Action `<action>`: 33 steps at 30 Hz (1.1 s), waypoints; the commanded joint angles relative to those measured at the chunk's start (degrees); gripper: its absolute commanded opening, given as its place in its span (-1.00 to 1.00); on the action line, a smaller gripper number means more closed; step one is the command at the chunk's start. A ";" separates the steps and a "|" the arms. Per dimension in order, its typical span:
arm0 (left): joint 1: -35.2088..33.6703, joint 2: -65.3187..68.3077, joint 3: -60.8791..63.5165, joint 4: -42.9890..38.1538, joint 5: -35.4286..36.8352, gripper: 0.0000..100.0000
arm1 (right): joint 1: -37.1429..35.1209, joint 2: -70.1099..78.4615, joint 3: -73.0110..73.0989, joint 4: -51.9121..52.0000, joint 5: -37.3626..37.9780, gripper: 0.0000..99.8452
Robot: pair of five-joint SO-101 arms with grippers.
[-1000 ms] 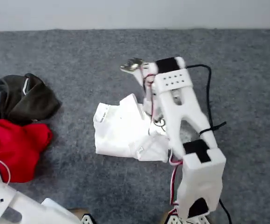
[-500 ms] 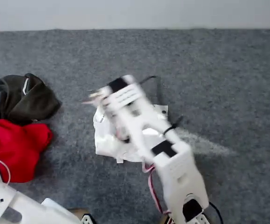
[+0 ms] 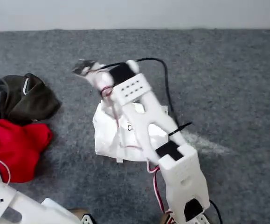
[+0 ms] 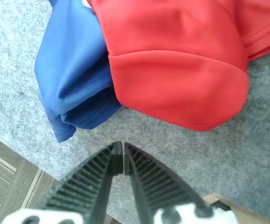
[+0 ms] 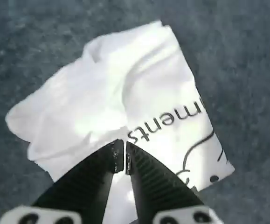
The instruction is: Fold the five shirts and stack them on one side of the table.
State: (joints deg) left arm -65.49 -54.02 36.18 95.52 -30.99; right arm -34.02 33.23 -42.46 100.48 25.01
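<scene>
Near edge of the grey surface [image 3: 228, 84]: the left arm [image 3: 4, 205] is seen at the near left corner, and the right arm [image 3: 181, 172] is based near the middle and stretched away and to the left. The fingers of the left end effector [image 4: 123, 148] are closed together with nothing held between them; it is held over bare grey cloth, near the surface's edge, beyond which wooden floor [image 4: 4, 186] is visible. Just ahead of it the red shirt [image 4: 176, 65] is bunched, with the blue shirt [image 4: 72, 70] crumpled against its side and touching it.

Middle of the surface: the white shirt [image 3: 109, 135] is laid roughly folded, its printed panel turned upward, partly covered by the right arm. The right end effector [image 3: 84, 69] is likewise shut and empty; in the right wrist view its tips are placed over a crease beside the print, and contact with the cloth cannot be told.

Farther left, beyond the red shirt, the dark shirt [image 3: 25, 98] is heaped. The surface is bounded at the far side by a pale wall [image 3: 135, 14]
</scene>
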 commanded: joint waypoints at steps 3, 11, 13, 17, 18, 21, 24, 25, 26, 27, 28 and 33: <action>0.26 -0.79 -0.13 -0.53 -0.35 -0.97 | 4.79 -4.09 9.41 2.42 -0.62 -0.98; 0.26 -0.79 -0.13 -0.44 -0.35 -0.97 | -8.92 0.66 14.07 1.71 -0.97 -0.98; 0.26 -0.79 -0.13 -0.44 -0.35 -0.97 | -12.97 2.95 12.22 1.54 -0.97 -0.98; 0.26 -0.79 -0.13 -0.35 -0.35 -0.97 | -17.01 6.37 4.13 1.98 -1.05 -0.98; 0.26 -0.79 -0.13 -0.35 -0.35 -0.97 | -17.19 6.99 2.55 1.98 -1.05 -0.98; 0.26 -0.79 -0.13 -0.35 -0.35 -0.97 | -17.01 7.08 -0.79 2.15 -1.05 -0.98; 0.26 -0.79 -0.13 -0.35 -0.35 -0.97 | -16.04 3.21 -1.49 2.51 -1.05 -0.98; 0.26 -0.79 -0.13 -0.35 -0.35 -0.97 | -15.52 1.45 -1.41 2.51 -1.05 -0.98; 0.26 -0.79 -0.13 -0.35 -0.35 -0.97 | -14.99 -0.13 -1.41 2.51 -1.05 -0.98; 0.26 -0.79 -0.13 -0.35 -0.35 -0.97 | -14.46 -1.45 -1.41 2.51 -1.05 -0.98; 0.26 -0.79 -0.13 -0.35 -0.35 -0.97 | -13.67 -2.68 -1.41 2.59 -1.05 -0.98; 0.26 -0.79 -0.22 -0.35 -0.35 -0.97 | -9.27 -6.02 3.78 2.42 -0.70 -0.98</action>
State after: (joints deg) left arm -65.49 -54.02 36.18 95.52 -30.99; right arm -46.33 31.65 -40.35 100.48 24.48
